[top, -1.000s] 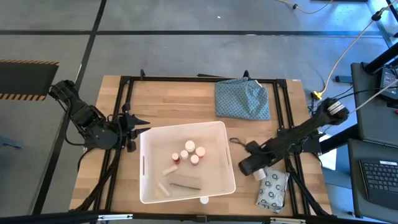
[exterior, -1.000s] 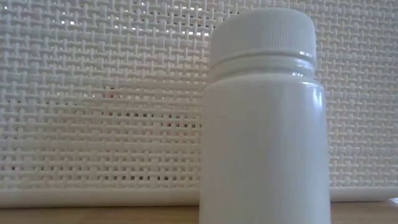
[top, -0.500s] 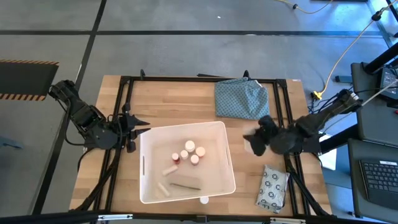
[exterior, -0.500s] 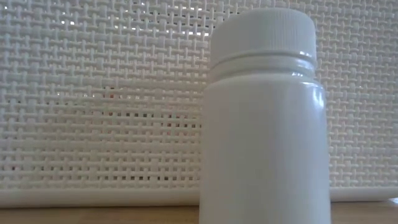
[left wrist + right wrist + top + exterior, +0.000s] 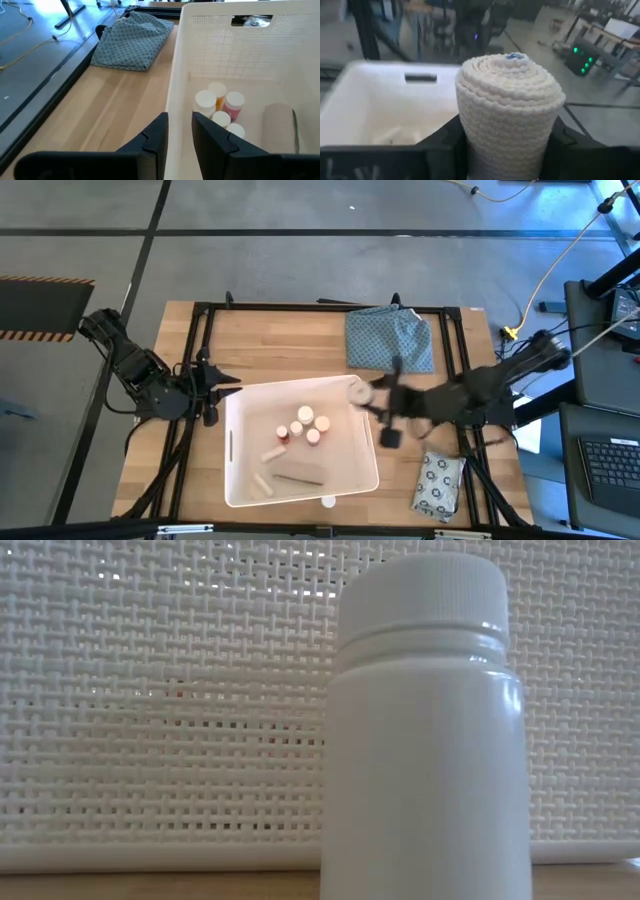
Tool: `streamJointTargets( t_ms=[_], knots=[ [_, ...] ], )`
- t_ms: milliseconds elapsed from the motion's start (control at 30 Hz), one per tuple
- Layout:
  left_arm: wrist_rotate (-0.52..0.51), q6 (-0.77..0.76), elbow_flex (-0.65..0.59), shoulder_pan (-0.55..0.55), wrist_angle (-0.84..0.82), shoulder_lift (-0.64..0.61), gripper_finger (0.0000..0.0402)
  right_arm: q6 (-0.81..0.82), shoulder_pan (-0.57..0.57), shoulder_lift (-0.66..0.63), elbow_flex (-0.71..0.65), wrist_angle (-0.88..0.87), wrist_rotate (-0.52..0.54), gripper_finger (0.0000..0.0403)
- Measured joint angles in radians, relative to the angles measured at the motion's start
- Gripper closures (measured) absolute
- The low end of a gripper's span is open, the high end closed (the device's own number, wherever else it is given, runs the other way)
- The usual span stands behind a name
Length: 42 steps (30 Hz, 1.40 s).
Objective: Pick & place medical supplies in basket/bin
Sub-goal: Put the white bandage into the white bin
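Right wrist view: your right gripper point(image 5: 507, 150) clamps a bandage roll point(image 5: 509, 107).
Handling: light, soft, squashy; grip its sides gently.
Tub point(image 5: 352, 470): centre of high view.
Left gripper point(image 5: 179, 131): narrow gap, empty.

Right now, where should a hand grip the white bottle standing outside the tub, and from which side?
Take the white bottle around its round body just below the cap, coming down from above. It stands upright, and the tub wall rises close behind it, so fingers probably fit best at its two sides, along the wall.
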Motion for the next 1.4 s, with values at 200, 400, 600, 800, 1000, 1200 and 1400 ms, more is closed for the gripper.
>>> streamJointTargets(
  t_ms=[200, 400, 600, 800, 1000, 1200, 1400],
  knots=[
    [0.018, 0.001, 0.0, 0.0, 0.0, 0.0, 0.032, -0.032, -0.066, 0.244, 0.12, -0.02, -0.2, 0.0247],
    [0.05, 0.0, 0.0, 0.0, 0.0, 0.0, 0.0323, -0.056, -0.112, 0.458, 0.318, -0.139, -0.377, 0.0247],
    [0.092, 0.0, 0.0, 0.0, 0.0, 0.0, 0.0324, -0.052, -0.144, 0.64, 0.554, -0.366, -0.417, 0.0247],
    [0.094, 0.0, 0.0, 0.0, 0.0, 0.0, 0.0324, -0.053, -0.165, 0.767, 0.705, -0.448, -0.542, 0.0247],
    [0.094, 0.0, 0.0, 0.0, -0.001, 0.0, 0.0329, -0.022, -0.189, 0.837, 0.73, -0.454, -0.654, 0.0247],
    [0.094, 0.0, 0.0, 0.0, -0.003, 0.0, 0.0329, 0.046, -0.209, 0.884, 0.73, -0.477, -0.745, 0.0247],
    [0.094, 0.002, 0.0, 0.0, -0.008, 0.0, 0.033, 0.057, -0.208, 0.914, 0.73, -0.493, -0.77, 0.0247]
  ],
)
